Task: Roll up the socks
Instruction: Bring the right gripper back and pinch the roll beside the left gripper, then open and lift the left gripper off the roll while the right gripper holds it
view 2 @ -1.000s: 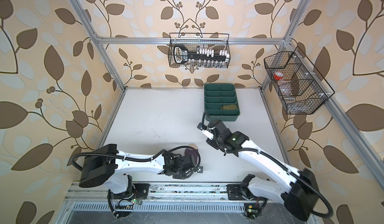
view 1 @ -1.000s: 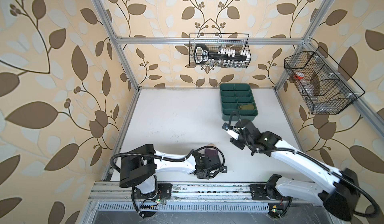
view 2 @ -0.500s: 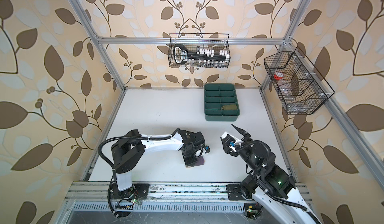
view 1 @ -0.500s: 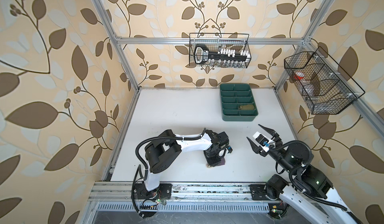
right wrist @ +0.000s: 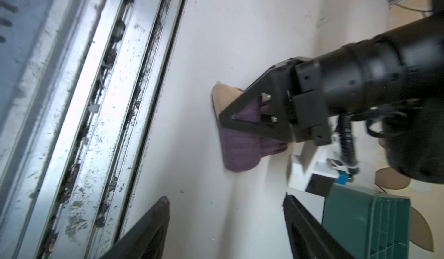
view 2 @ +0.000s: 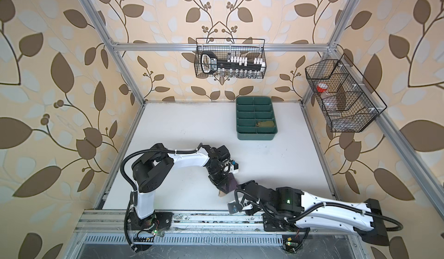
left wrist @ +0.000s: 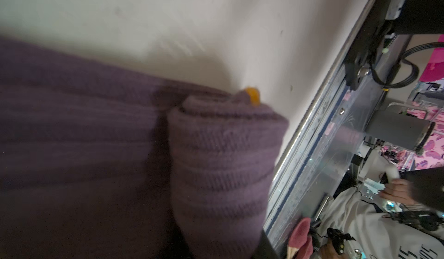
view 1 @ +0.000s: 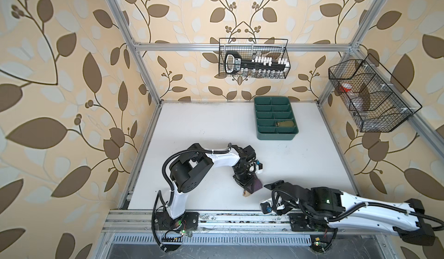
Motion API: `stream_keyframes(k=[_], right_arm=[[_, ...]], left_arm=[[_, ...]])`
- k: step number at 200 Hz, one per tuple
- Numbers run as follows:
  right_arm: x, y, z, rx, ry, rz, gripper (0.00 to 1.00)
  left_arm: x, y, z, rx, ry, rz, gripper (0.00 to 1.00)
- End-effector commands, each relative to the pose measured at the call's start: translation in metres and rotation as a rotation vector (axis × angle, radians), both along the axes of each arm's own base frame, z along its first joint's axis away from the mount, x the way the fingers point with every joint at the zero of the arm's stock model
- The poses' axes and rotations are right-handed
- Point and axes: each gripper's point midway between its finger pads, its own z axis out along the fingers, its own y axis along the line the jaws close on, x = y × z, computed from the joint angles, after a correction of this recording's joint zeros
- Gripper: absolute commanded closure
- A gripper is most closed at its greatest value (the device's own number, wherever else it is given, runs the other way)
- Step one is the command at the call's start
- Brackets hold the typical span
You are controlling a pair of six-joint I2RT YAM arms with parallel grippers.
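Currently in play: purple sock (view 1: pixel 256 185), partly rolled, on the white table (view 1: pixel 204 125) near the front rail, beige toe end poking out
Left gripper (view 1: pixel 247 188): down on the purple sock with one finger laid across it; the other finger is hidden, so I can't tell whether it clamps or only presses
Right gripper (right wrist: pixel 225 197): fingers spread wide, nothing in them
Key relation: sock lies just left of the right gripper, ahead of its open fingers; long axis points roughly away from it, beige end farther; left arm nearer
Count: two socks, the olive sock (view 1: pixel 286 123) rolled in the one green tray (view 1: pixel 276 137), right column, second row from front; two grippers
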Motion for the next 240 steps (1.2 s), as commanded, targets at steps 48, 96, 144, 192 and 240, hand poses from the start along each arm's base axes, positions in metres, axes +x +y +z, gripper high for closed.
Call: stream_keyframes(k=[48, 96, 144, 192, 240], right_arm=[[0.039, 0.025, -0.032, -0.04, 0.003, -0.11, 0.29], [0.053, 0.025, -0.047, -0.069, -0.023, -0.114, 0.34], [0.053, 0.028, -0.071, -0.14, -0.003, -0.084, 0.37], [0.054, 0.025, -0.081, -0.162, 0.035, -0.095, 0.49], [0.047, 0.024, -0.093, -0.191, 0.088, -0.093, 0.68]], left_arm=[[-0.008, 0.025, -0.052, 0.155, 0.017, 0.032, 0.73], [-0.006, 0.024, -0.047, 0.141, -0.003, 0.022, 0.73], [-0.006, 0.022, -0.044, 0.133, -0.004, 0.017, 0.73], [-0.006, 0.021, -0.043, 0.127, -0.005, 0.02, 0.73], [-0.005, 0.018, -0.039, 0.107, -0.009, 0.023, 0.71]])
